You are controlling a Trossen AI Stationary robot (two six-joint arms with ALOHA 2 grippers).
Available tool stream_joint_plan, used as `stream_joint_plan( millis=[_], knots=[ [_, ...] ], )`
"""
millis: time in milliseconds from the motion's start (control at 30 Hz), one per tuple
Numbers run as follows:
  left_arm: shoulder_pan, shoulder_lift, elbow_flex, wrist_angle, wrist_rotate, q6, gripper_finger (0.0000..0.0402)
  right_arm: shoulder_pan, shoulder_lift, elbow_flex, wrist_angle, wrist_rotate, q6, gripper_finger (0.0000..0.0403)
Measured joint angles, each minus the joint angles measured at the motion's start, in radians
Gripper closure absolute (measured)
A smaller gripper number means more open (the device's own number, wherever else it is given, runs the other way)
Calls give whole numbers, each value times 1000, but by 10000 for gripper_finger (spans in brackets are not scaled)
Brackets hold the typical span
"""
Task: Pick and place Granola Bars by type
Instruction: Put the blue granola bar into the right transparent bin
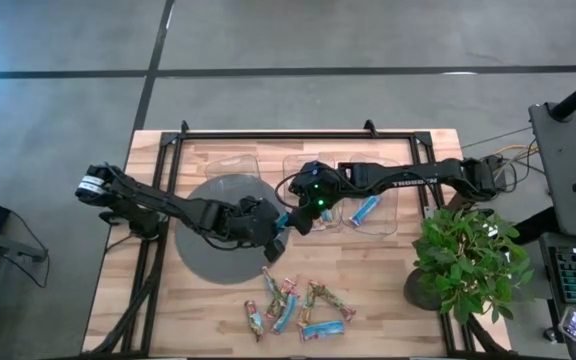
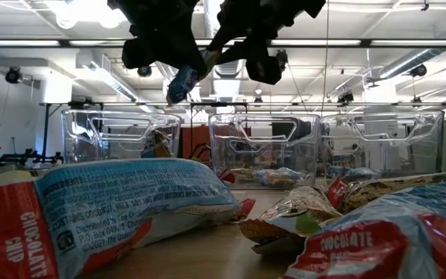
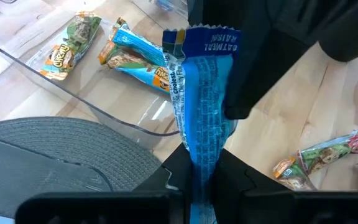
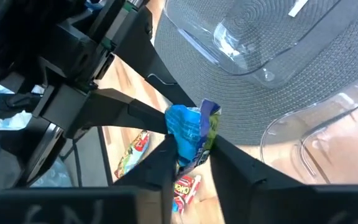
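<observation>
A bright blue granola bar (image 1: 286, 222) hangs in the air between both grippers, over the table's middle. My left gripper (image 1: 271, 226) reaches in from the left and is shut on it. My right gripper (image 1: 302, 214) reaches in from the right and is shut on it too. In the low view the blue bar (image 2: 182, 82) shows well above the table. Several more bars, blue and multicoloured (image 1: 298, 305), lie flat on the wood near the table's near edge. My left gripper pinches the blue bar near one end (image 3: 201, 167) between its two fingers, coming from the table's left. The bar sticks out forward along the fingers, lifted clear of the table. My right gripper pinches the bar's other part (image 4: 191, 142) between its two fingers, coming from the table's right. That end is bunched up in the hold, and the left arm's finger (image 4: 135, 115) meets the same bar just beside it.
Three clear bins stand in a row along the far side, left (image 1: 230, 165), middle (image 1: 313, 172) and right (image 1: 376, 212); the right one holds a blue bar (image 1: 366, 208). A grey round mat (image 1: 218, 245) lies under the left arm. A potted plant (image 1: 463, 260) stands at the right edge.
</observation>
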Motion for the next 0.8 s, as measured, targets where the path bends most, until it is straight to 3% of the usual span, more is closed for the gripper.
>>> stream_joint_plan(
  millis=[200,367,567,800],
  knots=[
    [-16,0,11,22,-10,-20,372,0,-3,0,1,-2,-8,357],
    [-35,0,11,31,-21,-28,324,0,-3,0,5,-2,-21,356],
    [-57,0,11,32,-117,-50,256,-2,-3,0,8,9,-30,360],
    [-92,-16,15,-29,-154,-75,236,-3,-17,-2,-107,94,-65,360]
  ],
)
